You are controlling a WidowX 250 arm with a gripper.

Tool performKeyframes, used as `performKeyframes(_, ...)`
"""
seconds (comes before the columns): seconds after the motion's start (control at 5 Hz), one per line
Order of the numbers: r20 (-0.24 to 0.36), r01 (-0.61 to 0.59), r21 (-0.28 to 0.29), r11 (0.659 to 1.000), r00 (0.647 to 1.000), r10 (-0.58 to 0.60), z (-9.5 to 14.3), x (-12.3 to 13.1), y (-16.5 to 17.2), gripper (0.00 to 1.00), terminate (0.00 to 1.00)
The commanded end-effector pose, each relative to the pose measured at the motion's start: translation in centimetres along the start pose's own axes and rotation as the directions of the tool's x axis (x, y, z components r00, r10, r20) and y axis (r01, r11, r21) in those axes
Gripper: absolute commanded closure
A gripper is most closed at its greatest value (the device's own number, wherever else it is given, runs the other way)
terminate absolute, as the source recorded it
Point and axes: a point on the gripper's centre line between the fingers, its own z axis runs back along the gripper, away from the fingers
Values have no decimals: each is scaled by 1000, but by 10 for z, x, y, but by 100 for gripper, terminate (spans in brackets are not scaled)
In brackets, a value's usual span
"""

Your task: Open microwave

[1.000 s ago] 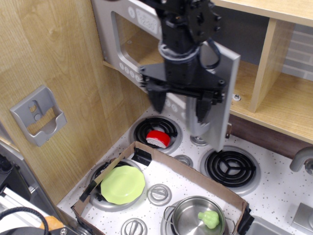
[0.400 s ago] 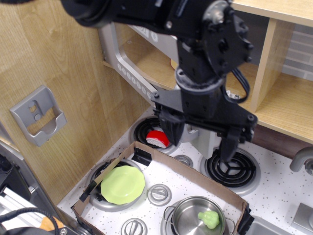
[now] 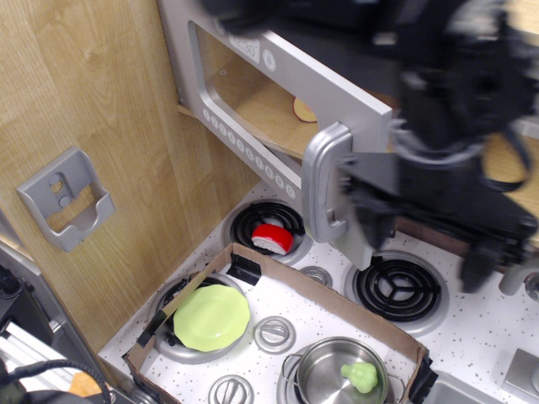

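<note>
The microwave door [image 3: 278,80] is grey with a clear window, and it stands swung out from the cabinet, hinged at the left. Its silver loop handle [image 3: 324,181] sticks out at the door's free end. A row of round buttons [image 3: 244,151] runs along the lower edge and a clock display [image 3: 248,46] sits near the top. My gripper [image 3: 421,248] is blurred by motion to the right of the handle, apart from it. Its jaws are spread and hold nothing. A tan round item [image 3: 305,109] lies inside the microwave.
Below is a toy stove with a red item [image 3: 274,238] on the back-left burner and a bare burner [image 3: 396,289] at the right. A cardboard box [image 3: 278,273] frames a green plate [image 3: 210,317] and a steel pot [image 3: 333,370] holding a green item [image 3: 360,376]. A grey wall holder [image 3: 63,198] is at the left.
My arm has moved from in front of the door to the right, clear of the handle. The door has swung further out, and its handle and inside are now in view.
</note>
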Motion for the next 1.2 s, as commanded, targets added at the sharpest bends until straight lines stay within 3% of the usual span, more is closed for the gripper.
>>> performKeyframes(0.0,162,265,-94,960,955,-248,-6,47,4,0,0)
performKeyframes(0.2,172,327,-106,939,936,-306,-19,68,16,0,0)
performKeyframes(0.4,119,295,-92,951,951,-284,-28,79,41,0,0)
performKeyframes(0.6,58,170,-103,980,985,-165,-35,71,60,0,0)
performKeyframes(0.8,-29,36,-68,997,999,-38,-35,61,76,0,0)
performKeyframes(1.0,-46,4,-23,1000,999,-5,-32,53,88,0,0)
